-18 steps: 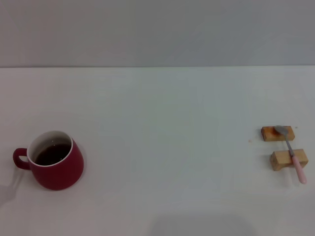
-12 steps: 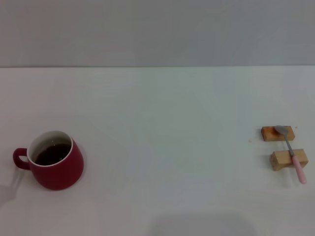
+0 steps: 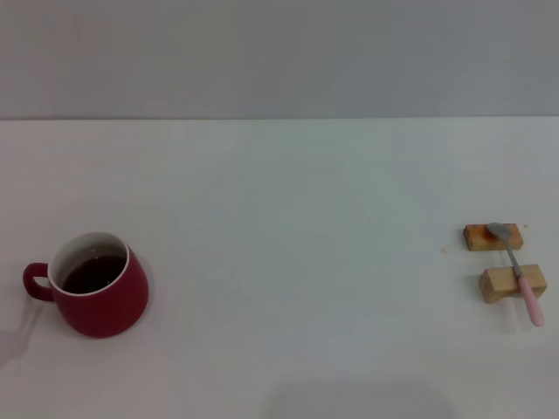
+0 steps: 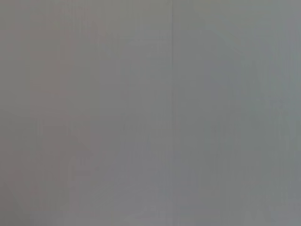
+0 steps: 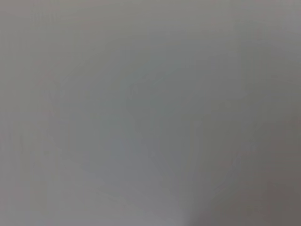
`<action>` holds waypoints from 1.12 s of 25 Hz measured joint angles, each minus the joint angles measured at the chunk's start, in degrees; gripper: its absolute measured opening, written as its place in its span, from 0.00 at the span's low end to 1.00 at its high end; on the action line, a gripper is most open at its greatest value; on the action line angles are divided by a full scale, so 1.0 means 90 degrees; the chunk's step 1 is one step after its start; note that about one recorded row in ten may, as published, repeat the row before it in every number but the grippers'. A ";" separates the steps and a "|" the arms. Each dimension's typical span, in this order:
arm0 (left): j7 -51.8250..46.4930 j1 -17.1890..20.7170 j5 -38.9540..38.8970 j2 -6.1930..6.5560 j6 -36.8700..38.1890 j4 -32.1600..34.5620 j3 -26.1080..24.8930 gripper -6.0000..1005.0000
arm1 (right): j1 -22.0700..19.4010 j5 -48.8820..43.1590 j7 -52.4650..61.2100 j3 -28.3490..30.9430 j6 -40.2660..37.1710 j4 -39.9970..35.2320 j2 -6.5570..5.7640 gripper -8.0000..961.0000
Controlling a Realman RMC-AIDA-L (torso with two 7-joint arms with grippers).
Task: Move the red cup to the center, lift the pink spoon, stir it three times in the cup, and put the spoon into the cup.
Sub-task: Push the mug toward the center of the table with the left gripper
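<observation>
no gripper shows in any view, so the state of either set of fingers cannot be told. the red cup [image 3: 94,294] stands at the table's [image 3: 288,262] left side, handle pointing outward, and the pink spoon [image 3: 518,271] lies across two wooden blocks [image 3: 512,283] at the far right. judged stage: first step not yet begun; the next move calls for the left arm to reach the cup and carry it level to centre so the liquid stays in.

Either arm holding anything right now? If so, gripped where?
Nothing is held. The red cup stands alone on the table's left; the pink spoon rests across two wooden blocks at right. Neither gripper is in view.
</observation>
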 joint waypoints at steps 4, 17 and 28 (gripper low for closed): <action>0.0004 0.0008 0.0000 0.0000 0.0000 0.0001 0.0009 0.80 | 0.0006 0.0000 0.0000 -0.0034 -0.0002 0.0010 0.0000 0.60; 0.0026 0.0063 -0.0045 -0.0003 -0.0110 0.0021 -0.0117 0.53 | 0.0001 0.0000 0.0034 -0.0129 -0.0070 0.0022 0.0000 0.60; 0.0055 -0.0045 -0.0023 0.0006 -0.0317 0.0032 -0.0061 0.26 | 0.0013 0.0001 0.0041 -0.0132 -0.0084 0.0022 0.0000 0.60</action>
